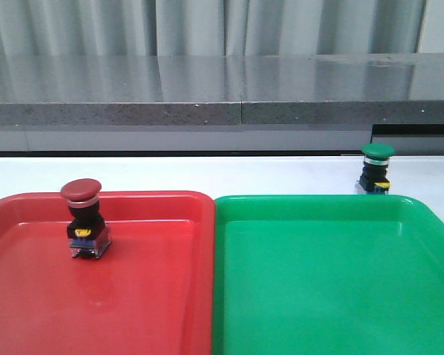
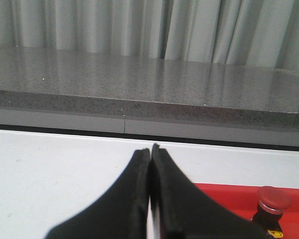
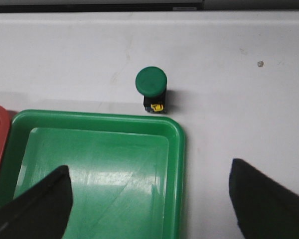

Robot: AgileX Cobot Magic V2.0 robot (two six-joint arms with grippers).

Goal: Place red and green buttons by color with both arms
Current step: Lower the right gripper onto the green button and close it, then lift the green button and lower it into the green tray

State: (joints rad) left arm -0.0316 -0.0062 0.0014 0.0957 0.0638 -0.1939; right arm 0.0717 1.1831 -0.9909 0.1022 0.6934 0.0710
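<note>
With the red button (image 1: 83,218) already upright in the red tray (image 1: 155,296) and our left pincer (image 2: 150,149) pressed together, we should lower the spread right pincer (image 3: 149,199) squarely over the green button (image 3: 151,87), apparently on the bench (image 3: 239,74) just beyond the green tray's (image 3: 177,164) far right corner.

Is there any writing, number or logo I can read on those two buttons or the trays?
None can be read.
Red button: its yellow tab shows a dark mark, too small to read.
Green button: same on its yellow tab, too blurred.
Red tray and green tray: no text visible.
</note>
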